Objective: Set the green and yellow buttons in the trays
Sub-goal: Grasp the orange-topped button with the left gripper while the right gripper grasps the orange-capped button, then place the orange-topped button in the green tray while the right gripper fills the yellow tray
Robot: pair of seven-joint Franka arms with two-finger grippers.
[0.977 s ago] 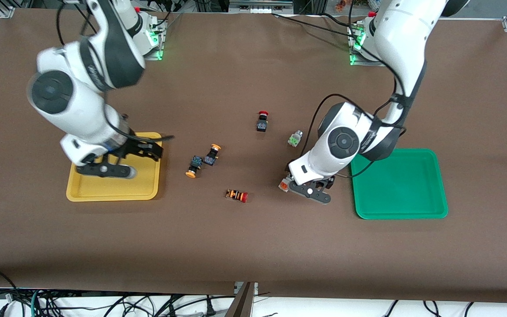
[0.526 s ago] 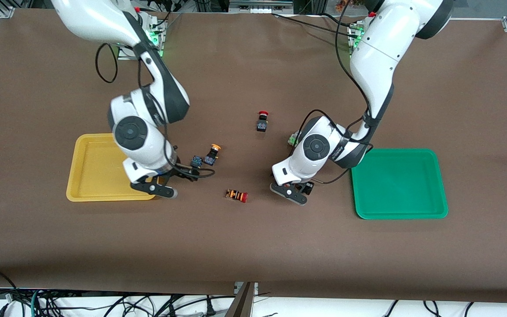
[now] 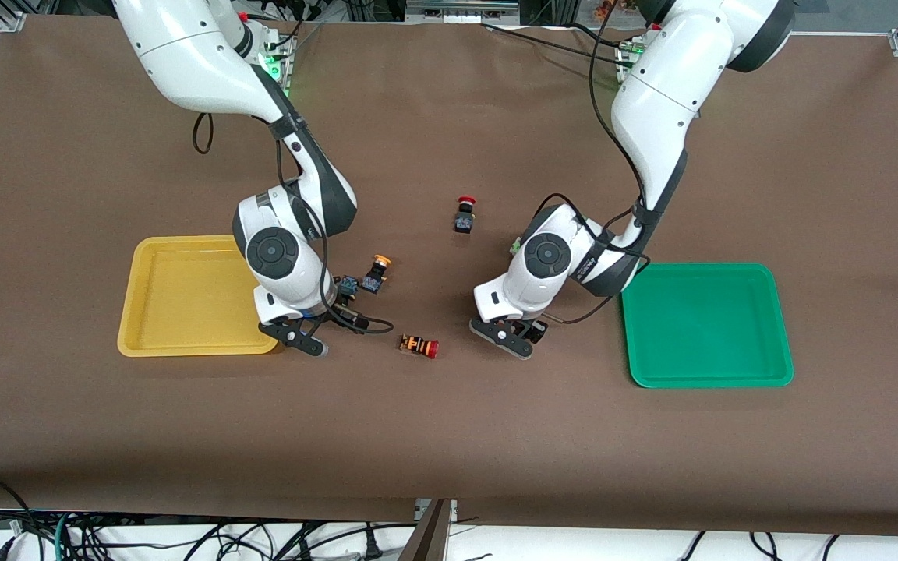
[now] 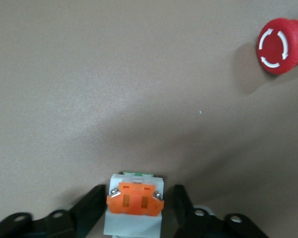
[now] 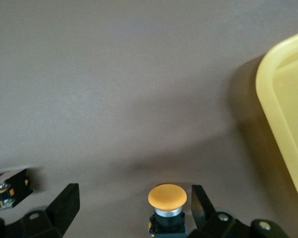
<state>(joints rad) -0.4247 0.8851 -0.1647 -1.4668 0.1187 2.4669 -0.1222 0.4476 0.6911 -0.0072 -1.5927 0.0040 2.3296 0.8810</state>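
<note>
My left gripper is open and low over the table, its jaws on either side of the silvery-white orange-faced button with a gap on each side. In the front view that gripper hides this button. My right gripper is open above a black-bodied button with a yellow-orange cap, which is closer to one finger. In the front view that gripper is beside the yellow tray. The second yellow-capped button lies close by. The green-faced button peeks out by the left arm. The green tray holds nothing.
A black-bodied red-capped button lies mid-table. The orange-striped red-capped button lies between the two grippers; its red cap shows in the left wrist view. The yellow tray's rim is close to my right gripper.
My right arm swung from over the yellow tray to the yellow-capped button beside it. My left gripper shifted toward the right arm's end and now covers the orange-faced button.
</note>
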